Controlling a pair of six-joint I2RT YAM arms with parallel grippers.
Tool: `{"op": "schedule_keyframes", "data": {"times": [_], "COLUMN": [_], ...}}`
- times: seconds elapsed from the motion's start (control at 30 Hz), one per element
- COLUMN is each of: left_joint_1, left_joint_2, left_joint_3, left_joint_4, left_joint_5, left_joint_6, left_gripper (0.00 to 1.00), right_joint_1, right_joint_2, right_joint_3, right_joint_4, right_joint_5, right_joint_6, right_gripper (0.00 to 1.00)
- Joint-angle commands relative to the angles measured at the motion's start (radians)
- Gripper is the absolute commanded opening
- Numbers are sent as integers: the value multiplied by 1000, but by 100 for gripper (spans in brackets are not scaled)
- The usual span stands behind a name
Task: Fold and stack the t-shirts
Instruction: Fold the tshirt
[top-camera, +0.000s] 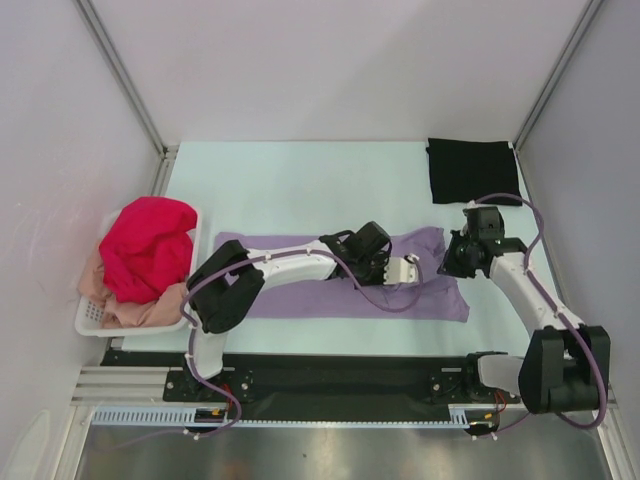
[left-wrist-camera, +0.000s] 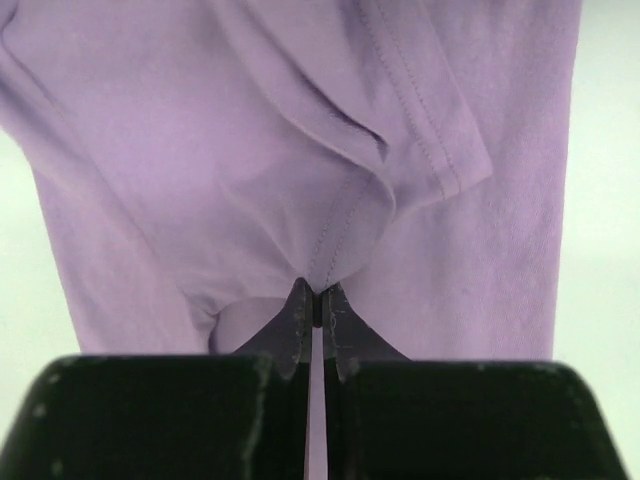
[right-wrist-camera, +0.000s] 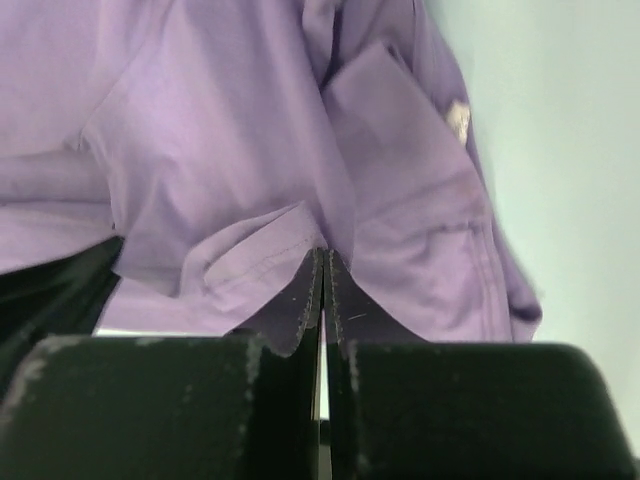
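Observation:
A lavender purple t-shirt (top-camera: 300, 296) lies spread across the middle of the table. My left gripper (top-camera: 408, 268) is over its right part, shut on a fold of the purple cloth (left-wrist-camera: 330, 250). My right gripper (top-camera: 450, 262) is at the shirt's right end, shut on a hemmed edge of the same shirt (right-wrist-camera: 300, 235). A black t-shirt (top-camera: 470, 168) lies folded square at the far right. A magenta-red t-shirt (top-camera: 145, 243) is heaped on a pale peach-pink one (top-camera: 150, 312) at the left.
A white plastic basket (top-camera: 92, 318) at the left edge holds the red and peach shirts. Metal frame posts rise at the back corners. A black rail with the arm bases runs along the near edge (top-camera: 340, 372).

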Motion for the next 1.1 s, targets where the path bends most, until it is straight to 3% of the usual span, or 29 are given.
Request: {"op": "schedule_keyframes", "data": {"times": [0.0,0.13,0.37,0.57,0.7,0.83,1.07], "left_joint_1": [36,47,87,126,149,163,192], "left_joint_2": [-70,-72,-81,-38,29,81,141], "left_joint_3": [53,43,47,85,156,198,271], "left_joint_4": [-77,-106,-142,-125,-115,-117,-108], "left_joint_5": [105,138,214,247,255,241,208], "left_joint_6": [-26,-6,6,-18,-63,-87,-162], "left_gripper": [0,0,0,0,0,0,1], "right_joint_1": [-3,14,0,-55,-98,-110,-124], "right_joint_2": [-96,-187,-192,-239,-163,-26,57], "right_joint_3": [-33,-66,-128,-192,-186,-145,-125], "right_joint_4": [-99,-130,-107,45,221,281,424], "right_joint_5": [7,21,-86,-120,-108,-66,-71], "right_joint_6": [78,131,216,271,244,168,124], "right_gripper": [0,0,0,0,0,0,0]}}
